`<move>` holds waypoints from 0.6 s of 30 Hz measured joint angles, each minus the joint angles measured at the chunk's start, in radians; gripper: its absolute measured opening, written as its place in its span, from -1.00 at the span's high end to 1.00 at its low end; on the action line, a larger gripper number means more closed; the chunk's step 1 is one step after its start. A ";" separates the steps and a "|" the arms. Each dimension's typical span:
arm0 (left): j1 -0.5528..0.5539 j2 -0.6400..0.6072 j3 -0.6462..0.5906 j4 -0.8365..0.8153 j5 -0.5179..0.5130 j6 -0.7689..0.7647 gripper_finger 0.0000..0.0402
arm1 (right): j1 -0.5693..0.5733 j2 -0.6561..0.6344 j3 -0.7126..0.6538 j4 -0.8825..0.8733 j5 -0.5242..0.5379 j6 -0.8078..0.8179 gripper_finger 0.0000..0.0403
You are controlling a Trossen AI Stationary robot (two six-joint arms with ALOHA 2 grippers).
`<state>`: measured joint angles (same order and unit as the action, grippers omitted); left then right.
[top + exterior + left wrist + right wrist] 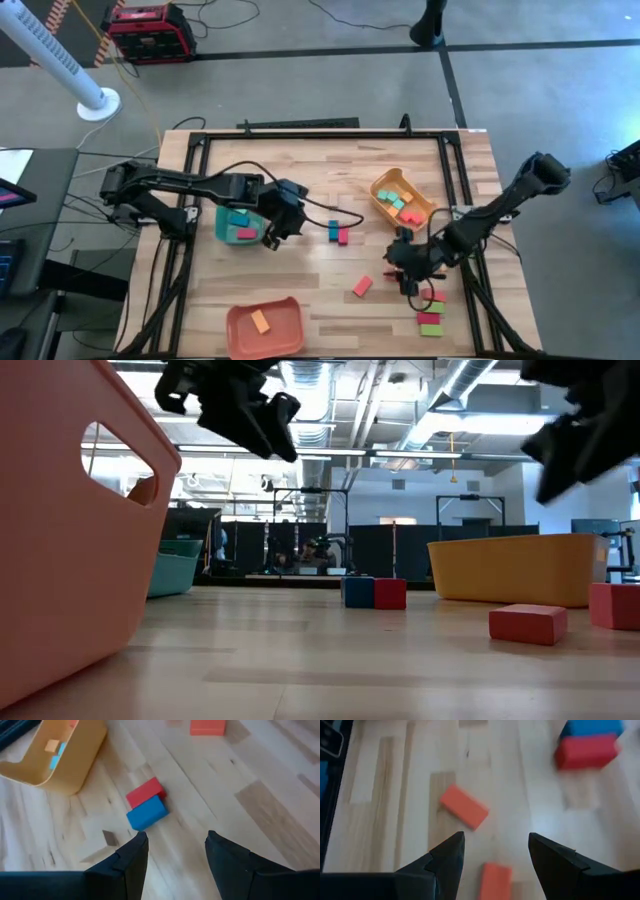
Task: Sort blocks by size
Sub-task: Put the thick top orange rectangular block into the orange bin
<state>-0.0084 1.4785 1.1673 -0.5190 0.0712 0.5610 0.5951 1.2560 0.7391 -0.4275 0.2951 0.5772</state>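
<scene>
A blue wooden block (pixel 592 727) sits cut off by the edge of the right wrist view, blurred together with the red wooden block (pixel 586 751) touching it. An orange-red wooden block (pixel 495 877) is clipped between the fingers at that picture's edge. In the low view, the salmon-red plastic tray (pixel 60 530) fills the near corner — most of it out of frame — and a red block (pixel 615 605) runs off the side. Blocks inside the yellow-orange plastic tray (pixel 383 205) are small but can be made out from above.

A teal tray (pixel 236 222), a yellow-orange tray (pixel 426 210) and a salmon-red tray (pixel 283 332) are sitting on the wooden bench (pixel 300 165); a red case (pixel 150 30) is lying on the floor.
</scene>
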 joint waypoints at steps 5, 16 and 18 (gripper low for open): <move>-0.008 0.029 -0.014 0.007 -0.001 0.003 0.06 | 0.059 0.052 0.000 -0.047 -0.009 0.138 -0.24; -0.024 0.086 -0.013 0.000 0.034 -0.042 0.06 | 0.100 0.195 0.000 -0.146 -0.014 0.288 -0.24; -0.028 0.091 -0.013 0.001 0.034 -0.042 0.06 | 0.099 0.226 0.000 -0.145 -0.022 0.294 -0.24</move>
<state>-0.0366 1.5699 1.1542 -0.5176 0.1055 0.5191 0.6941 1.4825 0.7391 -0.5721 0.2733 0.8715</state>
